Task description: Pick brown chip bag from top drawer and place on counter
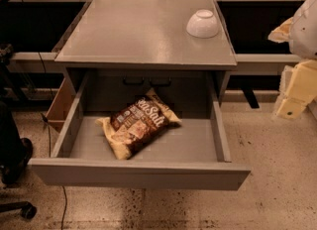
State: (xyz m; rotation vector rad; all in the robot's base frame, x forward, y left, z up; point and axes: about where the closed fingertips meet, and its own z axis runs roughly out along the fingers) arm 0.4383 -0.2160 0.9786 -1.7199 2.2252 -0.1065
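Gripper [293, 95] hangs off to the right of the top drawer [138, 173], outside its right wall and above the floor, holding nothing. It stands wide open, though only pale blocky parts of the arm show there.

That drawer is pulled well out; the brown chip bag [138, 123] lies flat on the drawer's bottom, a little left of its middle and turned slantwise, with one corner toward the drawer's back and another toward its front panel; it touches neither side wall. Over the drawer's back sits the counter [133, 30]; a white bowl [202, 24] rests upside down on it, above the drawer's right rear corner.

Several things could go wrong from here, as I judge it:

- **Approach:** the arm must cross the drawer's right wall to reach the bag; too low a path would knock that wall and jolt the drawer.
- **Grasp:** the bag looks puffed and slick; a pinch on its swollen middle may slide off or crush what is inside; one driven too deep would scrape the drawer's bottom.
- **Lift:** the bag's rear corner seems close to the counter's front edge; a lift begun too near the drawer's back could snag the bag there and pull it loose.
- **Placement:** setting the bag down above the drawer's right rear could nudge the bowl; the counter above the drawer's left half looks safer.
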